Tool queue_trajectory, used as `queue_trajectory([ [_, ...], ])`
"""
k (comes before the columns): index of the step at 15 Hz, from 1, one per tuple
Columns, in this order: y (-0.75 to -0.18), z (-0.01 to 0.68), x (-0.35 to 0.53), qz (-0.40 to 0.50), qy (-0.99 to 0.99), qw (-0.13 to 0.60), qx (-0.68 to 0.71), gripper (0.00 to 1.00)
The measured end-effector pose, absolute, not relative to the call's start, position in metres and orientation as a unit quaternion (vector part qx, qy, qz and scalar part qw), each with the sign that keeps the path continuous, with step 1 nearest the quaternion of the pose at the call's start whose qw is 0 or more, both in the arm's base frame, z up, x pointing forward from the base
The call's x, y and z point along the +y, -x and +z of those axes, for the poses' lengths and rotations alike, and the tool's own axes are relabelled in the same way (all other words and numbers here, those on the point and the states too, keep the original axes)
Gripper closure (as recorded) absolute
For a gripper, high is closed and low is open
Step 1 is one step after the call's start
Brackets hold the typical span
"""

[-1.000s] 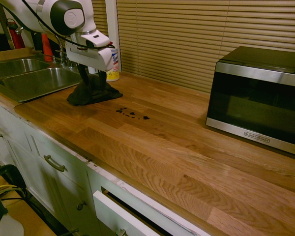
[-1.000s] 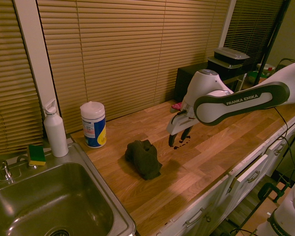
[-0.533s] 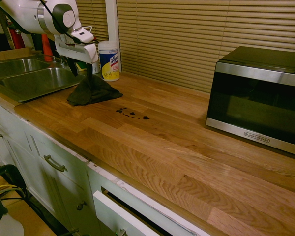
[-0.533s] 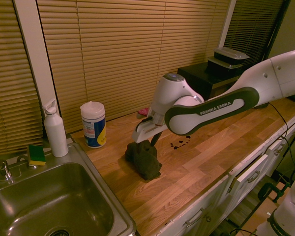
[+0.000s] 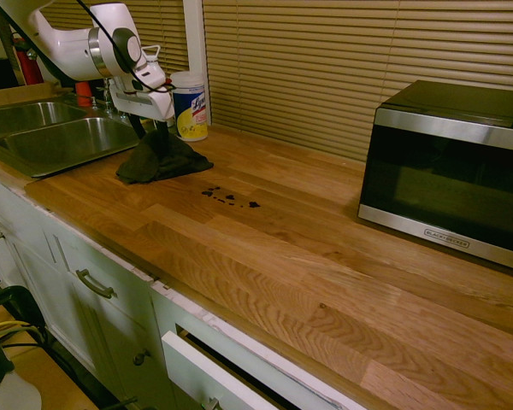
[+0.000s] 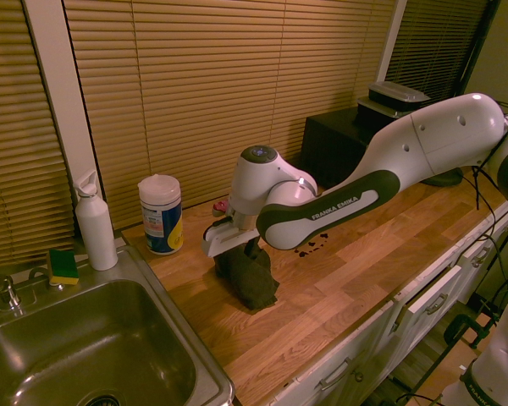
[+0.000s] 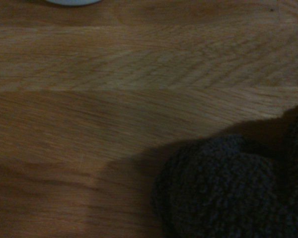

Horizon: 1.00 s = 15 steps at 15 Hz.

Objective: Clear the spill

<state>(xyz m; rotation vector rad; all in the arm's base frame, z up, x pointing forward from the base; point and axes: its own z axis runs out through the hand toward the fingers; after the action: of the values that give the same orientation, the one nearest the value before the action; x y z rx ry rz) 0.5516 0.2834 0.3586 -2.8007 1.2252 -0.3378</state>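
Gripper, fingers parted, at the top of the cloth; whether the fingertips touch the fabric cannot be told. The cloth, dark and thickly looped in texture, forms a rumpled mound with rounded folds. Near the gripper, toward the blinds, stands a cylindrical wipes canister with a pale lid. On the microwave side of the gripper, beyond the cloth, the spill lies on the wood-grained counter as small, irregular dark blotches. Toward the opposite side are the metal sink, a smooth white bottle and a green-and-yellow sponge. Farther off, past the spill, sits the boxy microwave. Compared with one second earlier, the gripper has shifted sinkward in the second exterior view; cloth and spill are unchanged.
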Motion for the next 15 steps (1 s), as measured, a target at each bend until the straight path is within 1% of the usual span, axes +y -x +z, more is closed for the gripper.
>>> queue_trajectory([
  [4, -0.548, 0.351, 0.291, -0.104, 0.908, 0.024, 0.406, 1.00],
  [15, -0.555, 0.343, 0.272, -0.100, 0.902, 0.009, 0.420, 1.00],
])
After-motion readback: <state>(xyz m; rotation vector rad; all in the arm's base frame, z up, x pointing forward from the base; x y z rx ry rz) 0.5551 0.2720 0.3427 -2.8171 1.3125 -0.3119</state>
